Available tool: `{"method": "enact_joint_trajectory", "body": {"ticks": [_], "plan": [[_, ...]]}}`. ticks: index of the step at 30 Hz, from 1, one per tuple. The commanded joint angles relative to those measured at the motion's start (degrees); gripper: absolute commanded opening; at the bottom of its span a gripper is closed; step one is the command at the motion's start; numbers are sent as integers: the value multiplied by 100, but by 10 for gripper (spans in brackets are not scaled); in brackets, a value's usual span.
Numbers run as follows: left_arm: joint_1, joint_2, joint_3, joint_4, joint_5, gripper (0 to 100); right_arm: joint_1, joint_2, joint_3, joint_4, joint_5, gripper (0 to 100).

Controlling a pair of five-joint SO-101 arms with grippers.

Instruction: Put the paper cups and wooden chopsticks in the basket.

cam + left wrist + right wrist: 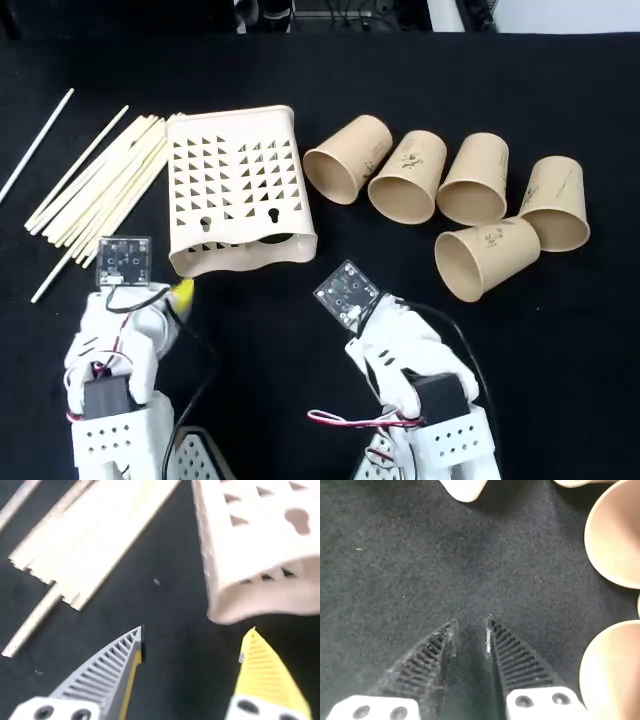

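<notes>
While both arms are sitting at the near edge of the black counter (pixel 560 100), the basket (pixel 240 190) is lying on its side ahead of them, with its open mouth facing the arms.

The left tool (pixel 196 630) is standing wide open and gripping nothing, its grey finger and yellow finger (pixel 265 675) hanging over bare counter. The basket's rim is lying just ahead of the yellow finger. The bundle of chopsticks (pixel 105 190) is lying ahead of the grey finger, near it but not touching it. In the high view the chopsticks are fanning out along the basket's left side, their far ends coming right up to its far corner. 1 stray chopstick (pixel 37 145) is lying apart, further left.

The right tool (pixel 471 622) is sitting almost closed, with only a thin gap between its 2 black fingers, and it is gripping nothing. It is pointing at bare counter just short of the right corner of the basket's mouth.

The 5 paper cups (pixel 474 180) are lying on their sides to the right of the basket. 4 are lying in a row with their mouths turned toward the arms. The nearest cup (pixel 487 258) is lying in front of that row, ahead and to the right of the right tool and apart from it.
</notes>
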Motion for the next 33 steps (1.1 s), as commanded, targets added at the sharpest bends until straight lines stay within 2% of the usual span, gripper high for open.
{"method": "enact_joint_trajectory", "body": {"ticks": [1,7,12,16,21,26,29,33], "plan": [[198,-18,-637,607,123,312,44,-321,4,-70,-44,96],[558,0,-1147,721,747,312,-202,-321,4,-70,-44,96],[673,457,-901,-387,1248,312,-448,-321,4,-70,-53,96],[822,1767,-919,-1407,1336,309,-448,-321,13,-79,-53,96],[1130,4062,-1042,-3033,1811,306,-448,-321,13,-114,-167,96],[1015,5618,-1771,-3235,1714,305,-440,-330,13,-158,-255,96],[919,5978,-2044,-3402,1820,249,-431,-330,13,-158,-255,96],[1077,6013,-1912,-3974,1635,108,-431,-330,13,-158,-255,96]]}}
